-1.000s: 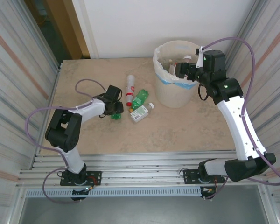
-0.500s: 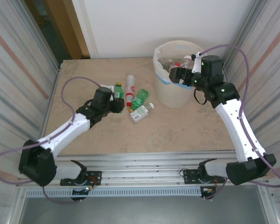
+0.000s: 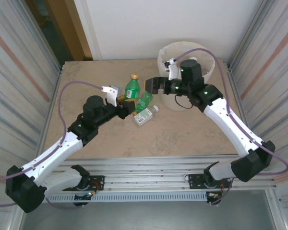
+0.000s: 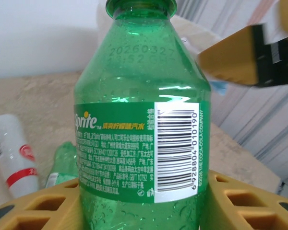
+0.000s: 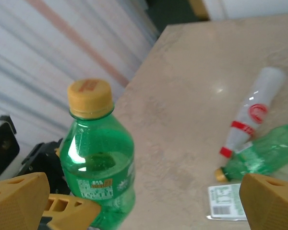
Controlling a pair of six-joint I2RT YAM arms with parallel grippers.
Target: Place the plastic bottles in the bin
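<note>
My left gripper is shut on a green Sprite bottle with an orange cap and holds it upright above the table. In the left wrist view the bottle stands between my yellow fingers. My right gripper stands open just right of the bottle, facing it. From the right wrist, the bottle sits left of the midpoint between the spread jaws. The cream bin is behind the right arm. A crushed green bottle and a clear labelled bottle lie on the table.
A white bottle with a red label lies beside the crushed green one. Corrugated metal walls close in both sides of the table. Bare tabletop stretches in front of the bin.
The left arm has lifted the green bottle off the table and carried it right. The right arm has swung left from over the bin toward that bottle.
</note>
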